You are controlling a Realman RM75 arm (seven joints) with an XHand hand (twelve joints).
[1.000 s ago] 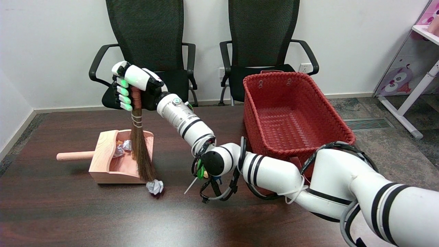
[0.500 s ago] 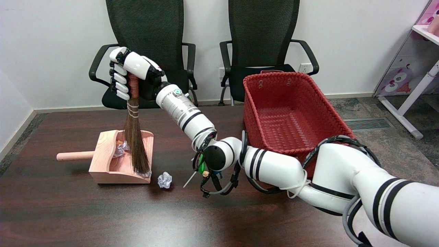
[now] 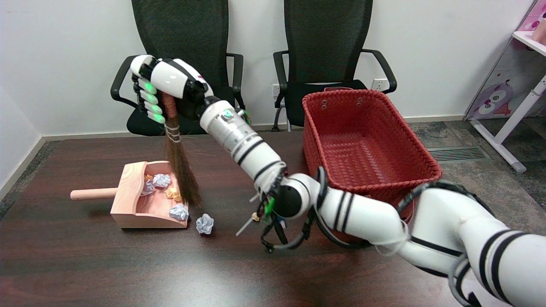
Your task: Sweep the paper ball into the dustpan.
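I see the red basket [image 3: 362,136] far right of my hand [image 3: 164,87], which grips the broom [image 3: 181,168] upright; below it, the paper ball [image 3: 204,223] sits just outside the dustpan [image 3: 128,200] on the tabletop [image 3: 106,264].

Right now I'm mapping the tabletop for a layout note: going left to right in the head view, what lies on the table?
Dustpan handle → dustpan → loose paper ball → red basket.

White arm [image 3: 362,213], black bands, looped black cables; green-lit fingers [image 3: 149,100].
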